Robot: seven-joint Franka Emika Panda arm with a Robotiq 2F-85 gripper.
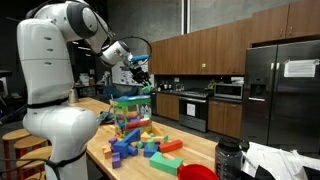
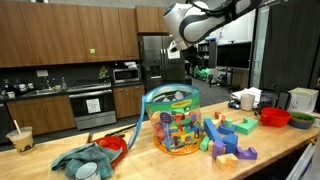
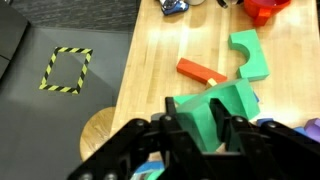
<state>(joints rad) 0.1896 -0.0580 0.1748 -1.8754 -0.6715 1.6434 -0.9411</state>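
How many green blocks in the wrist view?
3: a chunky green toy block clamped in the gripper, a green arch-shaped block on the wooden table beyond it, and another green block partly hidden behind the held one. More may be hidden.

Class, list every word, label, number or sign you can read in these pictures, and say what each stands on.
No text is legible.
Paper sheet on the fridge: print too blurred to read.
Yellow-and-black tape square on the floor: a marking without words.

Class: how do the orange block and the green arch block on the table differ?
The orange block is a straight, slim bar; the green arch block is curved with a cut-out. The orange block is smaller than the green arch block. Both lie on the wooden table.
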